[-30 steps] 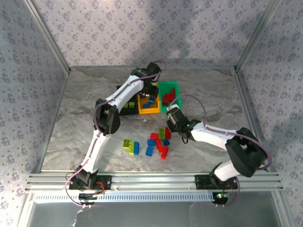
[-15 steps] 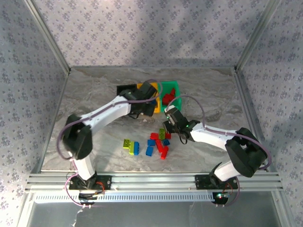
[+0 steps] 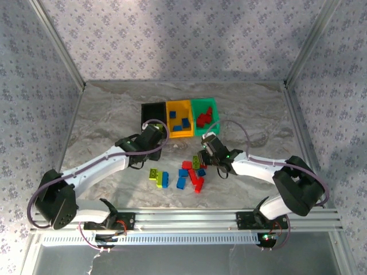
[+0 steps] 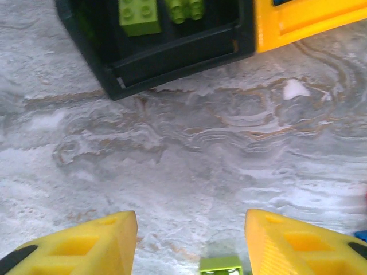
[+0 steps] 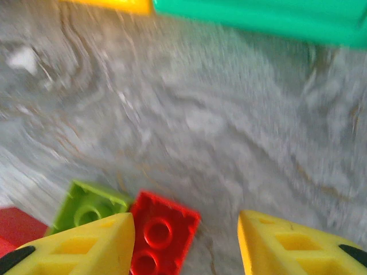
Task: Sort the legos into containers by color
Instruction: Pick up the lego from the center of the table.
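Observation:
Three containers stand in a row at the back: black (image 3: pixel 152 110), orange-yellow (image 3: pixel 179 118) holding blue legos, green (image 3: pixel 205 116) holding red ones. Lime legos (image 4: pixel 139 15) lie in the black bin (image 4: pixel 172 54). Loose red, blue and lime legos (image 3: pixel 189 173) are scattered mid-table. My left gripper (image 3: pixel 151 148) (image 4: pixel 191 240) hovers open and empty just in front of the black bin, a lime lego (image 4: pixel 221 265) at its near side. My right gripper (image 3: pixel 207 152) (image 5: pixel 186 240) is open over a red lego (image 5: pixel 160 235) lying next to a lime one (image 5: pixel 86 206).
A lime and blue pair (image 3: pixel 159 176) lies left of the main scatter. The green bin's wall (image 5: pixel 264 17) is just beyond the right gripper. Metal frame posts and patterned walls enclose the marble table (image 3: pixel 103 126).
The left arm has pulled back from above the orange-yellow bin and swung down-left to the table in front of the black bin. The right gripper shifted slightly toward the pile.

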You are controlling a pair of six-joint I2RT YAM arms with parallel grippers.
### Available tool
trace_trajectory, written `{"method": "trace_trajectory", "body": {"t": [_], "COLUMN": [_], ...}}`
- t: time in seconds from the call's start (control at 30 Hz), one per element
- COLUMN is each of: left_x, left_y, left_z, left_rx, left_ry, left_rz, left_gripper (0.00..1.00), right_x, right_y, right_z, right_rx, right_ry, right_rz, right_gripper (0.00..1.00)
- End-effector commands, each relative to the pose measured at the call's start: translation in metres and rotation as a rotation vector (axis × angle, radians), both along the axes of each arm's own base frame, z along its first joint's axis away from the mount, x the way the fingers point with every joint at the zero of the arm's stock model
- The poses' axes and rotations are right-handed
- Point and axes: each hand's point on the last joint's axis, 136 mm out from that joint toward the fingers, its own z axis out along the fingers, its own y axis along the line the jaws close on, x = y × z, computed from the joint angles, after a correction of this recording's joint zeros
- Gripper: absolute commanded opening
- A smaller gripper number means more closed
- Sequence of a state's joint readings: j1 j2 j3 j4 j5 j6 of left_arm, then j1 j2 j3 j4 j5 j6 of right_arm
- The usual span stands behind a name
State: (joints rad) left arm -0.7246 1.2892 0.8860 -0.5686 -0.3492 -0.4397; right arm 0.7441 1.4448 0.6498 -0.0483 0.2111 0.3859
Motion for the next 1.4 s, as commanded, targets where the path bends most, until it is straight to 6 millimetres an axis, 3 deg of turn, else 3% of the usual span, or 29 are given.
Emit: {"method": "trace_trajectory", "body": {"t": [0.0,0.23,0.4,0.6,0.77,1.2,1.37], "left_x": [0.009,0.013,0.011,0.009,0.007,0.007,0.007], "left_y": [0.017,0.040,0.058,0.073,0.080,0.074,0.074], "left_z": [0.010,-0.004,-0.012,-0.019,-0.021,-0.042,-0.042], "left_rx": [-0.018,-0.094,-0.137,-0.180,-0.189,-0.231,-0.237], "left_ry": [-0.074,-0.063,-0.058,-0.043,-0.046,-0.014,-0.022], "left_rz": [0.075,0.147,0.192,0.213,0.213,0.189,0.189], "left_gripper": [0.51,0.50,0.50,0.50,0.50,0.50,0.50], "right_x": [-0.016,-0.022,-0.024,-0.020,-0.016,-0.014,-0.017], "right_y": [-0.013,-0.043,-0.037,-0.007,0.004,0.011,0.003], "right_z": [-0.008,0.015,0.025,0.010,0.002,-0.014,-0.022], "right_rx": [0.048,0.044,0.108,0.182,0.192,0.164,0.085], "right_ry": [0.067,0.077,0.100,0.187,0.220,0.264,0.270], "right_rz": [-0.093,-0.175,-0.179,-0.154,-0.165,-0.175,-0.194], "right_gripper": [0.53,0.53,0.57,0.57,0.58,0.59,0.57]}}
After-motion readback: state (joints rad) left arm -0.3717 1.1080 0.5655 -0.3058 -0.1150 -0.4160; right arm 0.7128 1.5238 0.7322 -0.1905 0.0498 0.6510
